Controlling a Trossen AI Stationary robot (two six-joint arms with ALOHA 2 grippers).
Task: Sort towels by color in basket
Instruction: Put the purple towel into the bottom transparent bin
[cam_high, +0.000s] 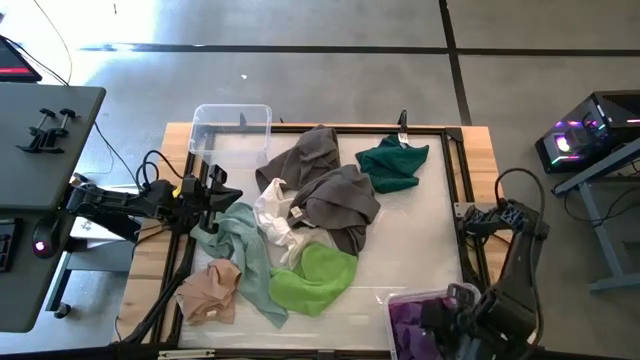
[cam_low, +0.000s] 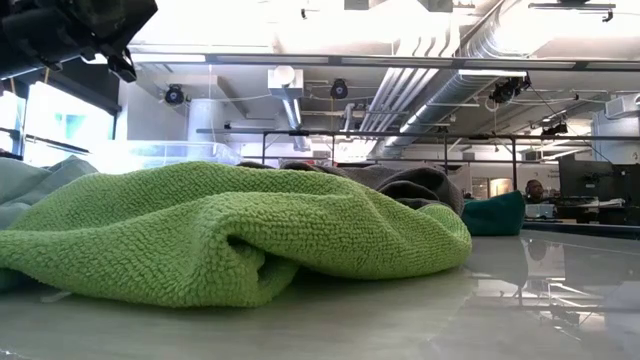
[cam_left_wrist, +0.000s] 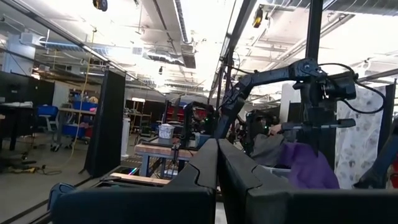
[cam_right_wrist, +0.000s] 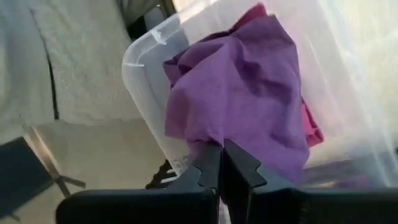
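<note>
Here the right hand (cam_right_wrist: 221, 163) sits over a clear bin (cam_right_wrist: 144, 93) at the desk's near right corner, its fingers closed to a narrow pinch on the lower edge of the purple towel (cam_right_wrist: 242, 87). That towel is bunched inside the bin, directly ahead of the fingertips, with the magenta towel (cam_right_wrist: 311, 121) showing beneath and behind it. The step in hand looks like dropping purple in with magenta. To do it well, the hand should open fully while the cloth is inside the rim, then lift straight up so no fold snags on a finger and drags back out.

The left hand (cam_high: 212, 190) waits at the desk's left edge, fingers pressed together and empty. Just ahead of it lie the pale mint towel (cam_high: 243, 250) and white towel (cam_high: 272, 215); past them are two grey towels (cam_high: 335, 190), with the dark teal towel (cam_high: 392, 163) farthest off. The lime green towel (cam_high: 315, 278) and peach towel (cam_high: 210, 290) lie off to its side, towards the near edge. A second bin (cam_high: 231, 130) stands at the far left corner.

The right wrist view shows the pinch and the magenta cloth; from above, that bin is half hidden by the arm. The low view is filled by the lime green towel. The left wrist view shows the right arm raised over purple cloth.
</note>
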